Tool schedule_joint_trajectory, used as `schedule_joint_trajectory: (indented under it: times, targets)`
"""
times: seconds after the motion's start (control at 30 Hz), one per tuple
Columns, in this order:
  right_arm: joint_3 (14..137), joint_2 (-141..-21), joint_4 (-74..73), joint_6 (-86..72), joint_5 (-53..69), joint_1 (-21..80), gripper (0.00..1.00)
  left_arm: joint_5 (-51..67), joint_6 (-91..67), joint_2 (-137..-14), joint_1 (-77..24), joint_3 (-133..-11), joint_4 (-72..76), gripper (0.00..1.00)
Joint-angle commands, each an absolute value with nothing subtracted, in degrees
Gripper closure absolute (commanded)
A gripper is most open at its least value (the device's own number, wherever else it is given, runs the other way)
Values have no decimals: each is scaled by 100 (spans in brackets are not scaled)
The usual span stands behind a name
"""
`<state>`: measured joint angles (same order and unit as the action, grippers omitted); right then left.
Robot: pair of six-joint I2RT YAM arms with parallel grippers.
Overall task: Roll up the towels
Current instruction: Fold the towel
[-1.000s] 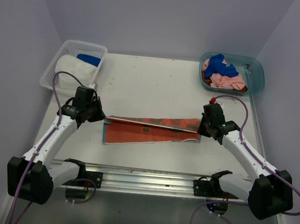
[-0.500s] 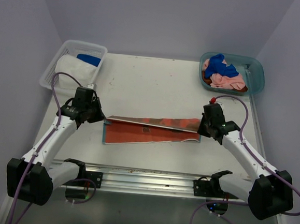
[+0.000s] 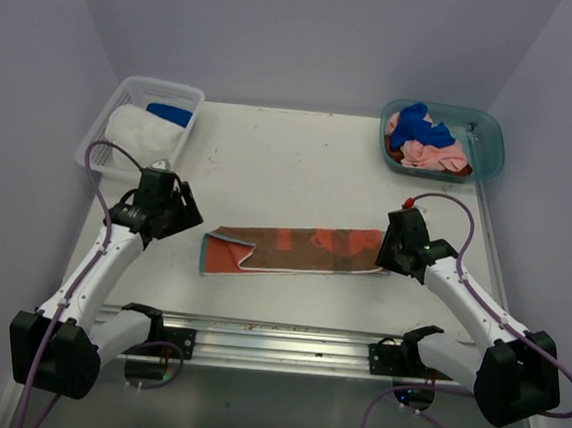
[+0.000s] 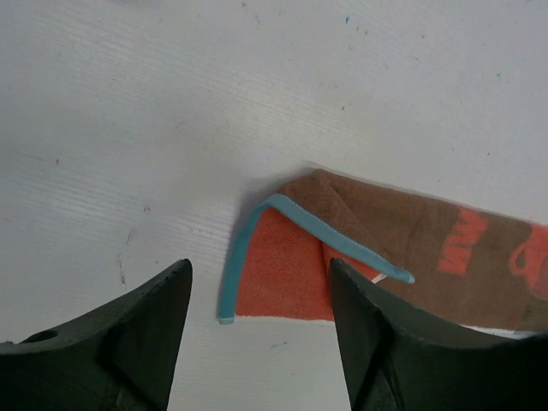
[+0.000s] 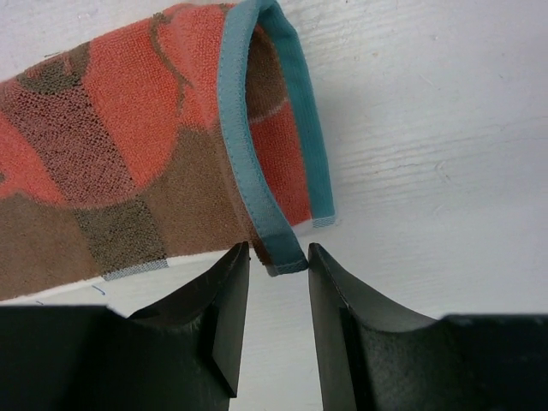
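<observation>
**Towel flat on the table, both pincers parted**

The brown-and-orange terry towel with a teal hem [image 3: 293,249] lies folded into a long strip on the white table [image 3: 300,166]. The left gripper [image 4: 258,264] gapes wide and empty, just short of the towel's left end. The right gripper [image 5: 278,251] is narrowly parted, and the towel's teal corner sits between its tips, apparently unclamped.

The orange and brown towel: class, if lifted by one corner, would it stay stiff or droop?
Probably droop: the towel lies folded over itself, hem curling. Likely light, being thin, and its looped pile should resist slipping.
</observation>
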<state>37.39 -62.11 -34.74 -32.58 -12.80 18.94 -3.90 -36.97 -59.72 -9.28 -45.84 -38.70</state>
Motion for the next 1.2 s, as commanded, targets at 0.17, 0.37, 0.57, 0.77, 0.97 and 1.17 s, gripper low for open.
schedule_joint_trajectory:
  times: [0.17,0.37,0.57,0.77,0.97,1.17]
  targets:
    - [3999,-6179,-3472,-3182,-1520,1872,62,869,-3700,-6521,-905,-4219,-3007,49]
    - [4008,-6301,-3375,-3208,-1459,1872,62,28,-3893,-6827,-2256,-4699,-2926,47]
    - [4078,-6302,-3427,-3191,-1371,1872,63,-1107,-4025,-7960,-3383,-5580,-3550,32]
    - [4113,-6214,-3542,-3155,-1397,1872,62,-1099,-4236,-8594,-3753,-5809,-3603,28]
    - [4113,-6205,-3551,-3138,-1389,1872,62,-1318,-4614,-8850,-3850,-5818,-3428,29]
    - [4113,-6179,-3568,-3111,-1406,1872,62,-1573,-4729,-8982,-3858,-5915,-3384,32]
